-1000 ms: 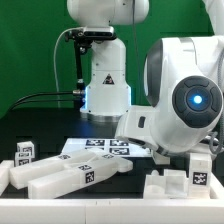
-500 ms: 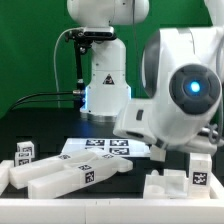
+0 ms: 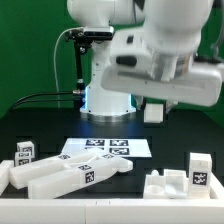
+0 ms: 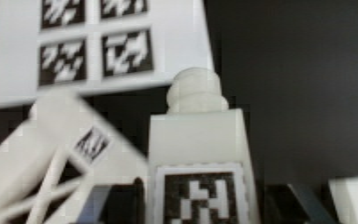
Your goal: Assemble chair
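We list one white chair leg [image 4: 197, 130], rounded peg, tagged; arm [image 3: 165, 50] raised above table [image 3: 172, 140], jaws clamped on it.

The exterior view sits low, near the height of the table [image 3: 40, 125]. It faces level across the black top toward the robot base [image 3: 106, 85] and a green backdrop [image 3: 30, 50]. The arm [image 3: 165, 50] hangs close to this lens and fills the upper frame. The wrist view looks steeply down from close above, blurred, taking in only a small patch. Both views share the marker board [image 3: 105, 146], which the wrist view crops [image 4: 96, 45], and the white chair parts [image 3: 70, 172] near it. Which of those parts is the pegged part [image 4: 202, 150] under the wrist cannot be told.
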You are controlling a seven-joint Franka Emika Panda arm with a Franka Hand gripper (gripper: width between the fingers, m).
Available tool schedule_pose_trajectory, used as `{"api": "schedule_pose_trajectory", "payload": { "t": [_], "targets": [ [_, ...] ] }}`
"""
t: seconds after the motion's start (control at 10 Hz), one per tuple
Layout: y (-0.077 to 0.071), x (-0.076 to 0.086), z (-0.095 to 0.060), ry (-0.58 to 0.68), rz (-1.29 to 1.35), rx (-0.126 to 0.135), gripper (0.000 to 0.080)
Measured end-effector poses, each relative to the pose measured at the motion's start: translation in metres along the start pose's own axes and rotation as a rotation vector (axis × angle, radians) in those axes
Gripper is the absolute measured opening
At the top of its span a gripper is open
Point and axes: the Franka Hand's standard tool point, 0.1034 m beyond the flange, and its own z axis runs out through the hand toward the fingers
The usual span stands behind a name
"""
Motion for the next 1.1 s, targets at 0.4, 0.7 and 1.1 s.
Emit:
{"api": "schedule_pose_trajectory", "payload": {
  "t": [0.4, 0.7, 1.1],
  "targets": [
    [-0.01, 0.03, -0.019, 0.261, -0.03, 0.057, 0.0287],
    [-0.015, 0.055, -0.069, 0.433, -0.011, 0.098, 0.0287],
    [-0.03, 0.067, -0.061, 0.698, -0.027, 0.162, 0.0287]
  ]
}}
